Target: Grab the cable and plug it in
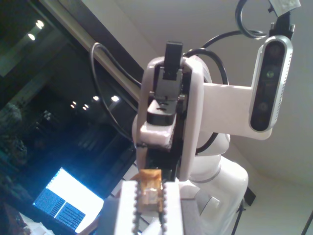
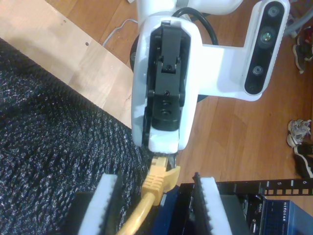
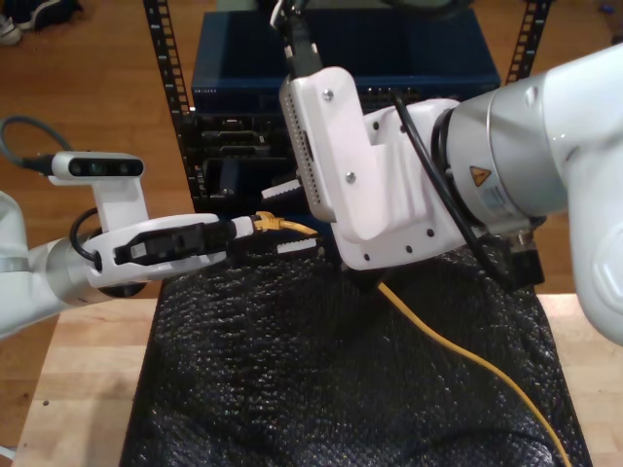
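Observation:
The yellow-orange cable (image 3: 458, 355) runs from the exterior view's lower right, over the black mat and under the big white arm, up to its plug end. My first gripper (image 3: 248, 226), on the arm at the exterior view's left, is shut on the clear plug (image 1: 150, 188). My second gripper (image 3: 289, 222), on the big arm at the exterior view's right, faces it with its ribbed white fingers (image 2: 205, 205) spread open on either side of the yellow cable boot (image 2: 155, 182), not touching it. Both grippers hang just in front of the rack.
A black equipment rack (image 3: 165, 88) holds a blue device (image 3: 389, 68) and a blue switch (image 2: 288, 218). Black foam mat (image 3: 321, 389) covers a light wooden table (image 3: 78, 389). A lit laptop screen (image 1: 68, 203) and shoes (image 2: 301, 132) on the wood floor are nearby.

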